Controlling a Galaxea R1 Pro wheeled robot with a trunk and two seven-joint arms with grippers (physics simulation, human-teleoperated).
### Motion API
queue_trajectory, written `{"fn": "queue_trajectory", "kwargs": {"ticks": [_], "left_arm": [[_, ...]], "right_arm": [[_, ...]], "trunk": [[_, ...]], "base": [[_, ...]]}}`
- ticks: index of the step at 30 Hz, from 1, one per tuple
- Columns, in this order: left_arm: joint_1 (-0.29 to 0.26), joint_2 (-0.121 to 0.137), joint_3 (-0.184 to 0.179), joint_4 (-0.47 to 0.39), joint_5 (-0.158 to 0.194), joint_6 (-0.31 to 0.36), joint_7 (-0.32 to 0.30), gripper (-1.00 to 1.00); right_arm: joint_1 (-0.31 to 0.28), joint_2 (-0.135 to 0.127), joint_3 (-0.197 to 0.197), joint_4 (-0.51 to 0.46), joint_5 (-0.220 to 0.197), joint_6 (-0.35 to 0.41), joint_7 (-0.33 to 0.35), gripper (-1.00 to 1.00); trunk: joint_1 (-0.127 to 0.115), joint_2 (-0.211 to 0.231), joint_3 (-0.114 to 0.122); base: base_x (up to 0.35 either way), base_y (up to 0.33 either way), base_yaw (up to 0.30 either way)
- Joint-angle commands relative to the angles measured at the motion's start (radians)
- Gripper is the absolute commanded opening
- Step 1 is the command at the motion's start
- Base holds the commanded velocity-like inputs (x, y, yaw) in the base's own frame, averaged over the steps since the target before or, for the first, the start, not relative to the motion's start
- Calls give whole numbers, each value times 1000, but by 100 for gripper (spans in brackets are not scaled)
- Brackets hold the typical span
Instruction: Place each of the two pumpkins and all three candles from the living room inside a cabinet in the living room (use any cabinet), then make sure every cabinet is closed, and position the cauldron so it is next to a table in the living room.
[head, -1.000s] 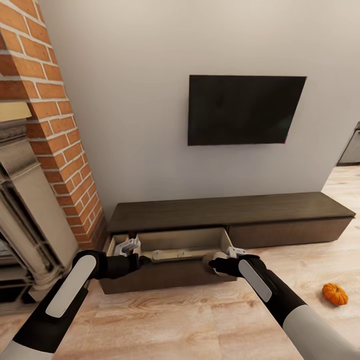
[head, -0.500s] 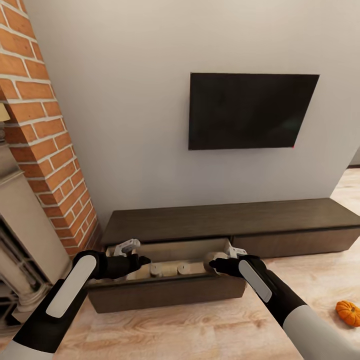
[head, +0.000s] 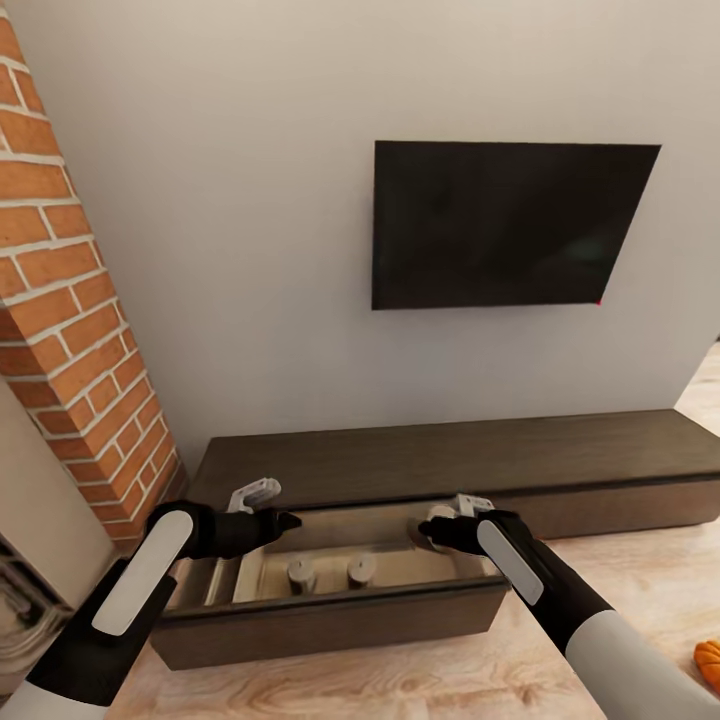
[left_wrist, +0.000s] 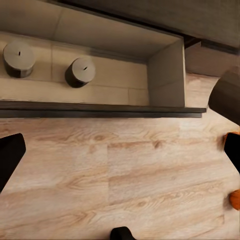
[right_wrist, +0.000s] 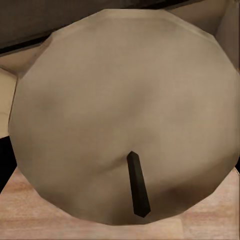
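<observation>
Head view: right hand (head: 440, 527) grips a stubby grey-beige candle (head: 437, 520) above the open drawer's right end, lower centre; left hand (head: 262, 510) looks empty, state unclear. Dropped here, it might clip the dark-brown wooden cabinet (head: 440, 460) wall or topple the two candles (head: 302, 572) inside.

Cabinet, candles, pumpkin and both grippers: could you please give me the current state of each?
cabinet: left drawer pulled out, right front shut.
two candles: standing upright in the open drawer, apart from each other.
third candle: held in the right gripper over the drawer's right end.
left gripper: open, empty.
pumpkin: lying on the floor, outside the cabinet.
</observation>
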Motion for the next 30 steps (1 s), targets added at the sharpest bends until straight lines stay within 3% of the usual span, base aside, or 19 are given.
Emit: {"fn": "queue_trajectory", "kwargs": {"ticks": [1, 11, 16, 20, 30], "left_arm": [[-1, 1, -2, -1, 10, 0, 10, 100], [-1, 1, -2, 0, 11, 0, 10, 100], [-1, 1, -3, 0, 12, 0, 10, 100], [-1, 1, -3, 0, 12, 0, 10, 100], [-1, 1, -3, 0, 10, 0, 11, 100]], "right_arm": [[-1, -1, 4, -2, -12, 0, -10, -100], [-1, 4, 3, 22, -11, 2, -13, -100], [-1, 10, 1, 134, -10, 2, -13, -100], [-1, 10, 2, 221, -10, 0, -13, -100], [-1, 10, 5, 249, -9, -17, -13, -100]], "trunk": [[0, -1, -1], [0, -1, -1], [0, -1, -1], [0, -1, -1], [0, -1, -1]], "base": [[274, -63, 0], [263, -109, 0], [191, -21, 0], [60, -3, 0], [14, 0, 0]]}}
